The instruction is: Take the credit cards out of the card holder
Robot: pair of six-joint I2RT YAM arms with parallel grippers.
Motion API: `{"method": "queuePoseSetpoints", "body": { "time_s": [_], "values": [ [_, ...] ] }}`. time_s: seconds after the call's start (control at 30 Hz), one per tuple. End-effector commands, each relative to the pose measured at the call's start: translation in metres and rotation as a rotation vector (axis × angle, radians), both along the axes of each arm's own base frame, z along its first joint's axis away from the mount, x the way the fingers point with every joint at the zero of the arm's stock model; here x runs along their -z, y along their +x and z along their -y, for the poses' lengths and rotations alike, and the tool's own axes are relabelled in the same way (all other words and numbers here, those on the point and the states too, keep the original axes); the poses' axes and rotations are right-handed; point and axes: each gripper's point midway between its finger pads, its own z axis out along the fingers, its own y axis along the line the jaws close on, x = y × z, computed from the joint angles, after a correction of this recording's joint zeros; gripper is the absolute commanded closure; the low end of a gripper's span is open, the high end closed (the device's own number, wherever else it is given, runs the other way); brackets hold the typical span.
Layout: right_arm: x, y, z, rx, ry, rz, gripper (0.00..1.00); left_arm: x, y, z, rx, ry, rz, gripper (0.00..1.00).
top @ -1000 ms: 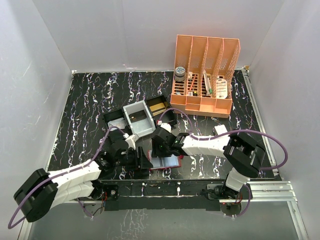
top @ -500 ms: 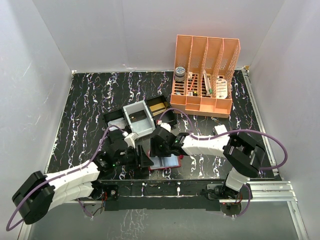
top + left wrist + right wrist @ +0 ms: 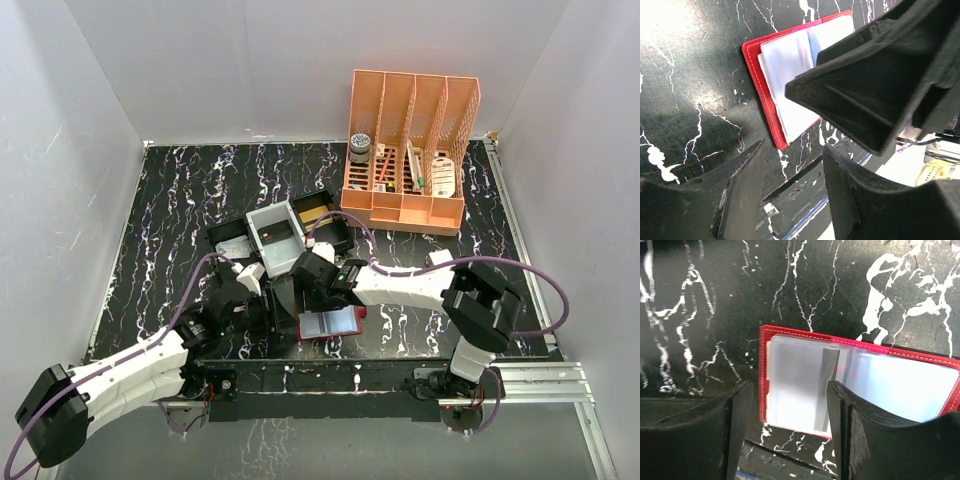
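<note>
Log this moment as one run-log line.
card holder: open flat on table | left jaws: open, beside it | right jaws: open, over it | held: nothing

This is a robotics lab test cell. Plain white panel walls (image 3: 100,80) box in a black, white-veined marble-look surface (image 3: 180,200). Silver aluminium frame rails (image 3: 545,372) run along its near edge, and looping purple cables (image 3: 556,285) feed two white-and-black robot arms (image 3: 410,285) bolted there.

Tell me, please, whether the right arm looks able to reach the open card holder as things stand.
Probably yes: the right end effector hangs open directly over the red card holder, which lies spread open on the table with nothing covering it. The left end effector sits alongside.
</note>
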Motion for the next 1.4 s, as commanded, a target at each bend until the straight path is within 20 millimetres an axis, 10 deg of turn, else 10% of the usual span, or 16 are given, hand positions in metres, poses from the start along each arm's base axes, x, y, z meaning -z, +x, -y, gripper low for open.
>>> {"method": "queuePoseSetpoints", "body": {
  "time_s": [0.0,0.27,1.37],
  "values": [
    [0.013,0.003,0.005,0.023,-0.105,0.015,0.41,-0.015,0.006,0.006,0.009,-0.011,0.032,0.52],
    [0.043,-0.002,0.021,0.029,-0.236,-0.009,0.41,-0.012,0.002,0.01,0.045,-0.015,0.016,0.52],
    [0.036,-0.008,0.017,0.026,0.017,-0.068,0.57,-0.024,0.004,0.04,0.152,-0.112,0.04,0.44]
  ]
}}
